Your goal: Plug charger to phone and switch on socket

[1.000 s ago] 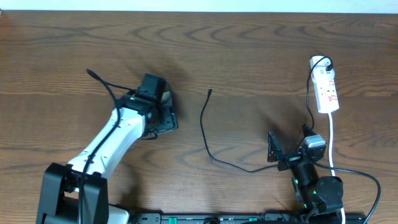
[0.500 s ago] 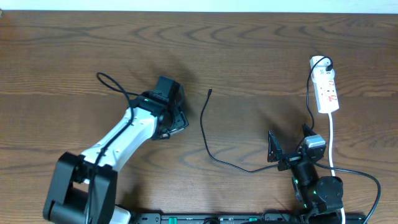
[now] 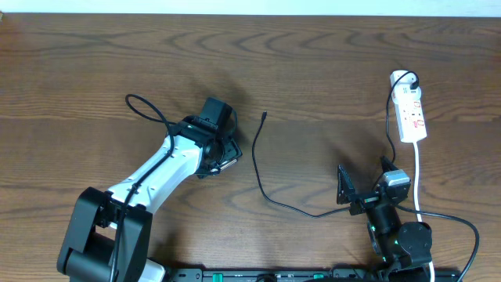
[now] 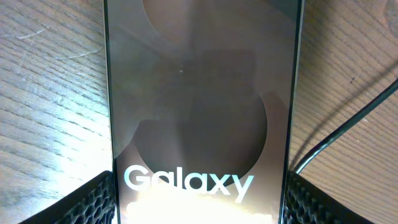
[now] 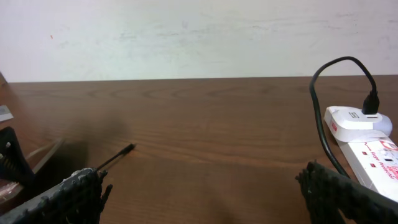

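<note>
In the overhead and right wrist views, a dark wood-grain tabletop [image 3: 313,70] meets a pale wall [image 5: 186,37]; left jaws clamp the phone [image 4: 199,93], right jaws stand wide apart.

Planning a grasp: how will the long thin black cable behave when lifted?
Probably floppy: the long thin black cable lies in loose curves, so it should sag. Likely light, being so thin. Its small plug tip may droop unless gripped close behind.

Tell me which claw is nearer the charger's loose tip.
Left. The left claw, gripping the phone, sits just left of the charger tip, slightly nearer the base; the right claw, open, is farther off to the tip's right.
</note>
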Available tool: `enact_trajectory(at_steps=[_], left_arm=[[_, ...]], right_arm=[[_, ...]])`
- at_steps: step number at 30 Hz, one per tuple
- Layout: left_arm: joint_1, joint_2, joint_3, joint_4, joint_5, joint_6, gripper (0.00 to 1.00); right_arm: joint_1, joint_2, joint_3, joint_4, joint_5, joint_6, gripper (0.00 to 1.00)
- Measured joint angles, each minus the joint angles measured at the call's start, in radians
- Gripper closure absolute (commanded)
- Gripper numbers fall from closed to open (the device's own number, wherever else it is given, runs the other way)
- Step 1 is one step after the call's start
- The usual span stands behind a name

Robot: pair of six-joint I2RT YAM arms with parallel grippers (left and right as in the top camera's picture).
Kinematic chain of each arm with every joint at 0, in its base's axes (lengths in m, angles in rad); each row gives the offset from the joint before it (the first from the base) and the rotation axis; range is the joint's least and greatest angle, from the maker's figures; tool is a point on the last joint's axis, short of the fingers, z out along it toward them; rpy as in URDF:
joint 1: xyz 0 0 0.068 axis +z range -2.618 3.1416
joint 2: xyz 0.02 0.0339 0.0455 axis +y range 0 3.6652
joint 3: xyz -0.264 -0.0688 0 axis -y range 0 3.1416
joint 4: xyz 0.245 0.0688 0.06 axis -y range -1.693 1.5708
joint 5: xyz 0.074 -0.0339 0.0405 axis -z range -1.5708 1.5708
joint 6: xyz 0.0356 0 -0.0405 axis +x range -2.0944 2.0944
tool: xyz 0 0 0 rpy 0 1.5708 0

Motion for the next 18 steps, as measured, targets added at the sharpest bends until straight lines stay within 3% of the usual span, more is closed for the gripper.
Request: enact_trajectory(at_steps=[5, 12, 18], left_arm=[[0.0, 0.0, 0.0, 0.002, 0.005, -0.026, 0.93], [0.0, 0.0, 0.0, 0.004, 0.016, -0.056, 0.93], [0.0, 0.0, 0.0, 0.006, 0.029, -0.081, 0.93]], right_arm=[[0.0, 0.0, 0.0, 0.004, -0.032, 0.109, 0.01], [0.0, 0.0, 0.0, 0.013, -0.125, 0.494, 0.01], [0.0, 0.0, 0.0, 0.014, -0.15, 0.601, 0.01]])
